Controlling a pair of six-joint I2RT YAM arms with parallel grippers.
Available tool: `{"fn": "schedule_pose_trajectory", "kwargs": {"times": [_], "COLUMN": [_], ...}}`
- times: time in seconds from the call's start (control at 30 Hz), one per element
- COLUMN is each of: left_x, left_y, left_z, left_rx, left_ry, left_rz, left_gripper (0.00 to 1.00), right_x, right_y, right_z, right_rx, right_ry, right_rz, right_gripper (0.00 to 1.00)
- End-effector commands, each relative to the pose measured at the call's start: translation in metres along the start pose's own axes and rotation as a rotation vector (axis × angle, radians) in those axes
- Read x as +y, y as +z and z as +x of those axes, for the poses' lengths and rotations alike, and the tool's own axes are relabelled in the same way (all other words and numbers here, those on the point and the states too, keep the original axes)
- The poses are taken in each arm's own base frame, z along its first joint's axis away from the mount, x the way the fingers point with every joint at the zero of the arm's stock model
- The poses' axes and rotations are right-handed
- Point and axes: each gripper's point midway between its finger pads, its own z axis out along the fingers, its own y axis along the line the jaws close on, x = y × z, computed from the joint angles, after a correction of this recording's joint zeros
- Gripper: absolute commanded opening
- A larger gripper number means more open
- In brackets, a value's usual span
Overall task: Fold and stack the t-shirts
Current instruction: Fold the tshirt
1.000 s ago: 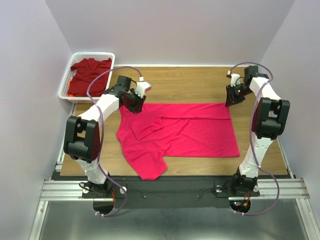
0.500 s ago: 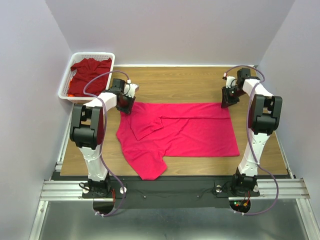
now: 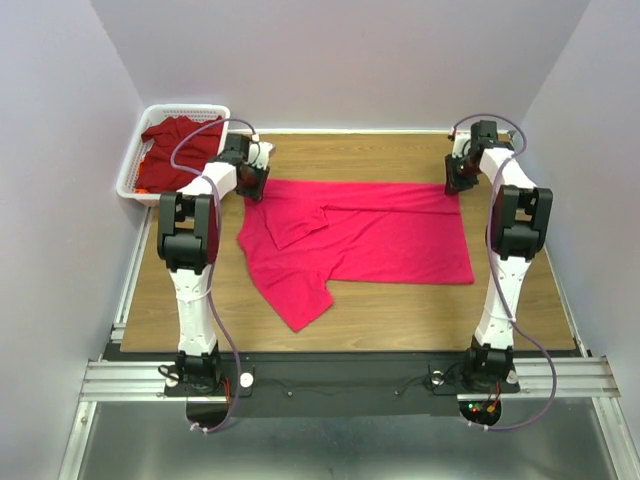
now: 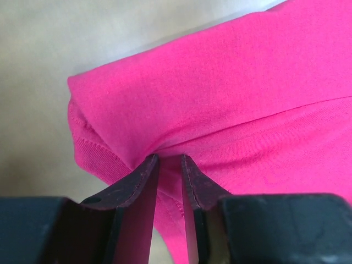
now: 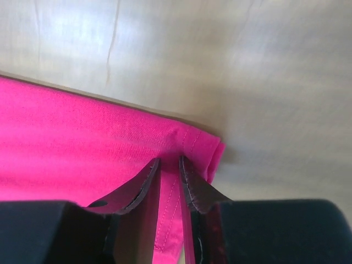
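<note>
The bright pinkish-red t-shirt (image 3: pixel 370 240) lies spread across the middle of the wooden table, one sleeve pointing toward the near edge. My left gripper (image 3: pixel 254 186) is shut on the shirt's far left corner; the left wrist view shows the cloth (image 4: pixel 220 104) pinched between the fingers (image 4: pixel 137 181). My right gripper (image 3: pixel 458 185) is shut on the far right corner, its hem (image 5: pixel 192 143) bunched between the fingers (image 5: pixel 195 184). The darker maroon-red t-shirt (image 3: pixel 180 140) lies crumpled in the white mesh basket (image 3: pixel 132 170).
The basket stands at the table's far left corner, just beyond my left arm. Bare wood (image 3: pixel 360 155) runs along the far edge behind the shirt and along the near edge (image 3: pixel 420 320). Both arms stretch far out over the table.
Both grippers have moved toward the far edge, dragging the pinkish-red shirt's far edge with them. The whole shirt has slid away from the near edge.
</note>
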Motion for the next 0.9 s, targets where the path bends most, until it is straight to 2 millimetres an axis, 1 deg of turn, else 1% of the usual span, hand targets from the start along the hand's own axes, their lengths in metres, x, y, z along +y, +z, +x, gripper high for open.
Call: {"fn": "schedule_pose_trajectory", "kwargs": {"times": [0.0,0.03,0.07,0.13,0.17,0.2,0.27,0.3,0.37,0.4,0.43,0.47,0.5,0.53,0.6,0.63,0.67,0.7,0.73,0.77,0.8,0.83,0.87], "left_x": [0.014,0.014,0.013,0.01,0.005,0.003,-0.003,-0.008,-0.014,-0.019,-0.021,-0.025,-0.028,-0.031,-0.035,-0.038,-0.04,-0.044,-0.045,-0.047,-0.05,-0.052,-0.055], "left_y": [0.002,0.005,-0.001,-0.013,-0.02,-0.036,-0.053,-0.07,-0.088,-0.09,-0.106,-0.106,-0.109,-0.118,-0.117,-0.114,-0.113,-0.105,-0.109,-0.108,-0.103,-0.104,-0.1], "left_z": [-0.022,-0.024,-0.037,-0.051,-0.057,-0.071,-0.079,-0.086,-0.088,-0.078,-0.081,-0.068,-0.063,-0.059,-0.042,-0.022,-0.012,0.012,0.017,0.024,0.042,0.048,0.06], "left_rx": [-0.009,-0.011,-0.037,-0.075,-0.097,-0.139,-0.167,-0.196,-0.214,-0.199,-0.224,-0.201,-0.196,-0.202,-0.171,-0.137,-0.121,-0.074,-0.077,-0.073,-0.041,-0.036,-0.013], "left_ry": [0.002,0.004,0.011,0.032,0.038,0.049,0.061,0.073,0.086,0.095,0.106,0.112,0.111,0.124,0.129,0.134,0.134,0.127,0.131,0.134,0.125,0.123,0.118], "left_rz": [-0.02,-0.015,-0.001,0.02,0.046,0.048,0.069,0.083,0.097,0.112,0.108,0.121,0.125,0.128,0.139,0.147,0.151,0.163,0.16,0.163,0.173,0.176,0.181], "left_gripper": [0.35,0.36,0.38,0.41,0.41,0.42,0.43,0.44,0.46,0.49,0.5,0.5,0.5,0.5,0.49,0.49,0.47,0.46,0.46,0.45,0.44,0.43,0.42], "right_x": [-0.026,-0.023,-0.019,-0.012,-0.008,-0.001,0.004,0.011,0.017,0.019,0.024,0.027,0.031,0.034,0.04,0.047,0.05,0.053,0.056,0.059,0.062,0.063,0.065], "right_y": [0.031,0.031,0.024,0.011,0.003,-0.019,-0.039,-0.061,-0.079,-0.08,-0.095,-0.092,-0.093,-0.102,-0.101,-0.093,-0.097,-0.097,-0.096,-0.092,-0.093,-0.092,-0.088], "right_z": [-0.004,-0.009,-0.019,-0.031,-0.034,-0.048,-0.057,-0.064,-0.064,-0.054,-0.052,-0.037,-0.026,-0.021,0.001,0.027,0.034,0.043,0.053,0.071,0.079,0.086,0.1], "right_rx": [-0.004,-0.02,-0.051,-0.089,-0.102,-0.15,-0.187,-0.219,-0.233,-0.212,-0.217,-0.182,-0.152,-0.149,-0.098,-0.03,-0.023,-0.006,0.012,0.051,0.063,0.077,0.111], "right_ry": [0.013,0.011,0.006,-0.004,-0.007,-0.021,-0.04,-0.052,-0.08,-0.084,-0.107,-0.106,-0.108,-0.121,-0.115,-0.103,-0.107,-0.104,-0.104,-0.092,-0.09,-0.096,-0.091], "right_rz": [0.083,0.064,0.038,0.01,-0.005,-0.027,-0.041,-0.053,-0.062,-0.072,-0.076,-0.088,-0.1,-0.106,-0.132,-0.163,-0.167,-0.174,-0.188,-0.201,-0.21,-0.213,-0.218], "right_gripper": [0.27,0.28,0.31,0.36,0.38,0.44,0.51,0.55,0.56,0.56,0.57,0.56,0.56,0.55,0.53,0.5,0.48,0.47,0.45,0.45,0.44,0.43,0.42]}}
